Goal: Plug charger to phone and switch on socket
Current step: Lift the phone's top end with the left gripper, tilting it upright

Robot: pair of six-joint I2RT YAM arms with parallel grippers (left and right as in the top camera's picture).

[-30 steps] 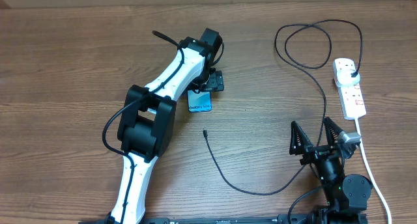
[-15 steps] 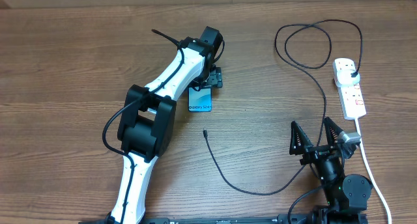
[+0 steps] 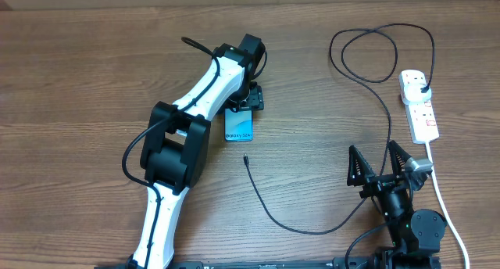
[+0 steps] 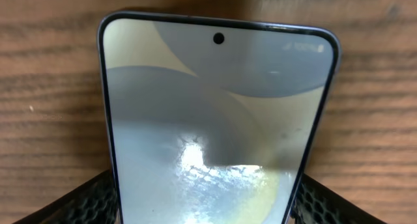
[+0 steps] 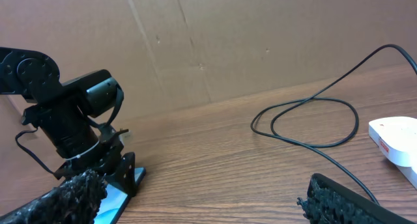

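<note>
Phone (image 4: 215,107) flat, left pincer (image 3: 244,106) astride its long edges, right pincer (image 3: 371,148) open

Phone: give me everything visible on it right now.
The phone is a slim slab with rounded corners, a dark frame and a glossy blue-grey screen, with a punch-hole camera at the top centre and small "Galaxy S24" text near one short edge. It lies flat, screen up, on the wooden table, near mid-table, unplugged. The left gripper straddles it, mesh pads beside both long edges; contact unclear.

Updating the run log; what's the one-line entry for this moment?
left gripper: astride phone, grip unclear | right gripper: open, empty | charger: plugged into socket, tip loose on table, apart from phone
</note>
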